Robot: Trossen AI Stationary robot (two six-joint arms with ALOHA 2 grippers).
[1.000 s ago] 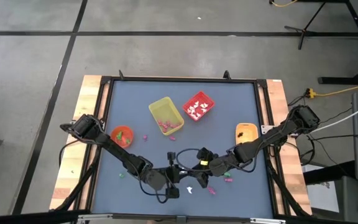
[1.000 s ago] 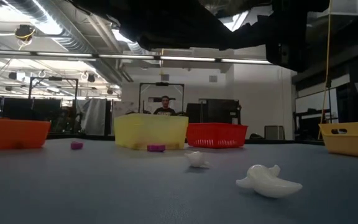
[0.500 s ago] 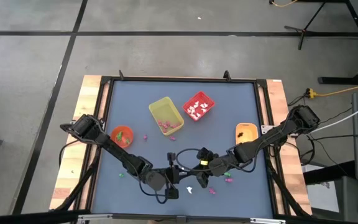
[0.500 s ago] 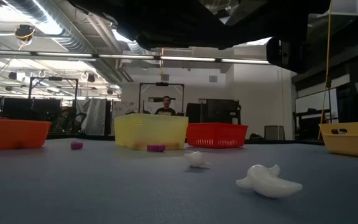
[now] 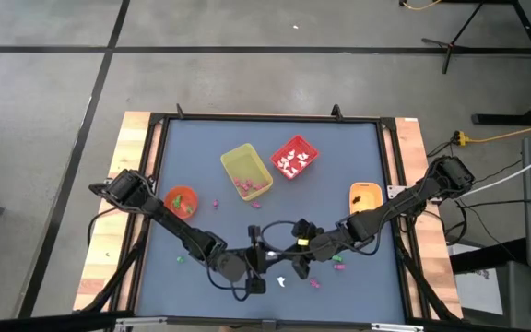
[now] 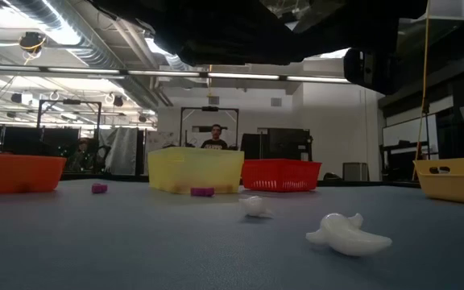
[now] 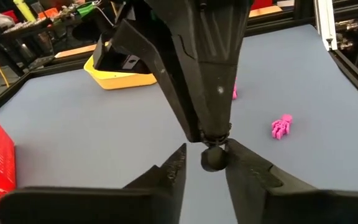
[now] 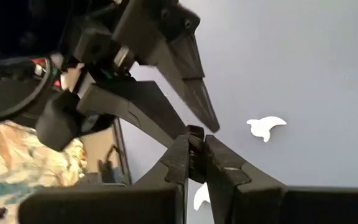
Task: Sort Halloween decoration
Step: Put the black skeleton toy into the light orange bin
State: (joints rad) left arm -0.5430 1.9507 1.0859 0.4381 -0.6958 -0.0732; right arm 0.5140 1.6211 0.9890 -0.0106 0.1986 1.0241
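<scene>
I have both arms meeting low over the near middle of the blue table. My right gripper is clenched on a tiny black trinket, which sits right at its fingertips, up off the table. My left gripper is nose to nose with it. Its two fingers are spread apart, one on each side of the black trinket, and they are not squeezing it.

The other little pieces are all around. Two white trinkets lie loose on the table near the grippers. A pink one lies a bit off to the side.

Farther back, the yellow bin has pink pieces in it. The red bin beside it has white ones. The orange bowl is by my left arm and the orange tray is by my right arm.
</scene>
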